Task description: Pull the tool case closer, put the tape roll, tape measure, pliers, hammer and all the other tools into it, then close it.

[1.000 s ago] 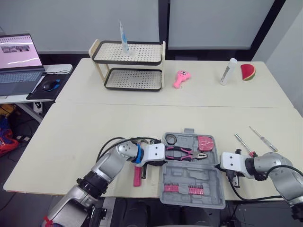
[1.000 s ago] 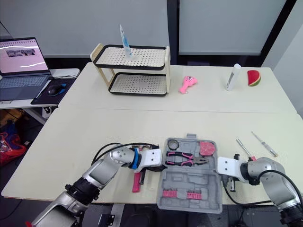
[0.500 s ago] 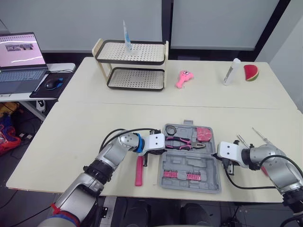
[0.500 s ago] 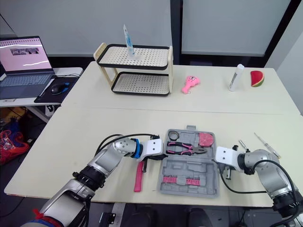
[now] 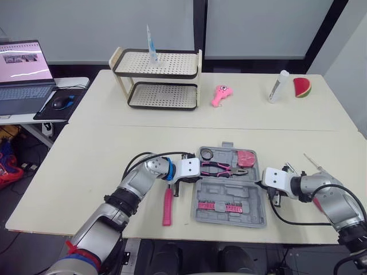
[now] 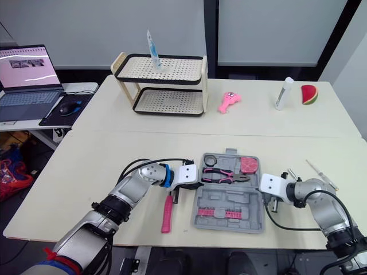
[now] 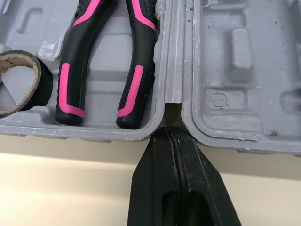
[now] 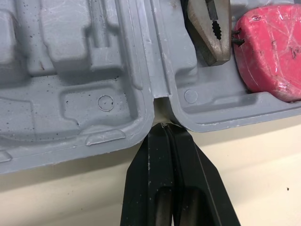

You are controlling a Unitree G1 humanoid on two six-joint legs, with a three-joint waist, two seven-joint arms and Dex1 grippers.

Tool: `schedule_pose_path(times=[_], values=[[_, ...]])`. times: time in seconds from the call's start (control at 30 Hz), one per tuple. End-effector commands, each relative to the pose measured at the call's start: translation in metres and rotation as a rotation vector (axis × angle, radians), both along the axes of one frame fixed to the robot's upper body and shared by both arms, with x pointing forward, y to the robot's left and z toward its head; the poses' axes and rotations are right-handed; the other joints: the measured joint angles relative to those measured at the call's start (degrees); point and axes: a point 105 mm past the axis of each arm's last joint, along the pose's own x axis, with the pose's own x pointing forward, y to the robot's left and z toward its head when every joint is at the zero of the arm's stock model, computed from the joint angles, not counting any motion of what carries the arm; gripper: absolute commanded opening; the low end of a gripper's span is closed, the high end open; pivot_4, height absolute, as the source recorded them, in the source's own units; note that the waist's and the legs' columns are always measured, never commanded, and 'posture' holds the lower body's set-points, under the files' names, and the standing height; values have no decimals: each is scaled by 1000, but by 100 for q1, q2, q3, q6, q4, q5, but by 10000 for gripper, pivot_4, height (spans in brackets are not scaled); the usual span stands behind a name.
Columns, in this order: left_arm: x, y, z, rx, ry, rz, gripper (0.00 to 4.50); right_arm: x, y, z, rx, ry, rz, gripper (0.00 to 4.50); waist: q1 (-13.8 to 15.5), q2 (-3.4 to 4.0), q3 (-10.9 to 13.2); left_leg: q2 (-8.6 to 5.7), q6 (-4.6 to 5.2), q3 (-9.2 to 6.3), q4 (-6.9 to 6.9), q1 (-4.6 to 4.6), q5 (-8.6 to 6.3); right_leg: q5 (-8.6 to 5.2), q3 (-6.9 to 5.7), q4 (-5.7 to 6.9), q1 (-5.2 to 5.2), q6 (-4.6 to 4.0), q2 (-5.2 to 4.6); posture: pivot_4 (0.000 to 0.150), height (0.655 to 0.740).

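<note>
Fingers pressed shut and empty, the left gripper noses the tool case hinge notch at its 9 o'clock; the right gripper does likewise at 3 o'clock. The case sits open near the table edge. Just beside the left gripper lies the hammer, handle running 12-to-6, so the left arm is nearer.

**One Case, Three Tools In, Three Out**

One open tool case holds one tape roll, one pair of pliers and one pink tape measure. On the table lie one pink-handled tool and two more tools: an outer screwdriver and an inner screwdriver. Farther back stand one two-tier rack, one tube, one pink toy, one white bottle and one watermelon slice. A side table carries one laptop and one mouse.
</note>
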Motion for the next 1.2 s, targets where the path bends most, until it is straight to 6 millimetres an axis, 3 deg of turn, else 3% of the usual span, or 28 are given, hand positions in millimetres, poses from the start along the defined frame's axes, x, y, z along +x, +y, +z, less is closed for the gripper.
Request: schedule_pose_path(times=[0.03, 0.43, 1.2], values=[[-4, -4, -3, 5, -18, -25, 0, 4, 20, 9, 34, -58, 74, 170, -4, 0, 0, 0, 0, 0, 0, 1, 0, 0, 0, 0, 0, 0, 0, 1500, 7400], [2, 7, 1, 11, -30, 14, 0, 7, 28, 12, 53, -67, 91, 170, -14, 1, -1, 2, 0, 1, 0, 1, 0, 0, 2, 1, -2, 0, 2, 1500, 7400], [-6, 16, -3, 36, 16, 25, 0, 9, 31, 12, 60, -79, 84, 170, -17, 2, -1, 2, 0, 0, -1, 0, 0, 0, 3, 2, -6, 0, 4, 1500, 7400]])
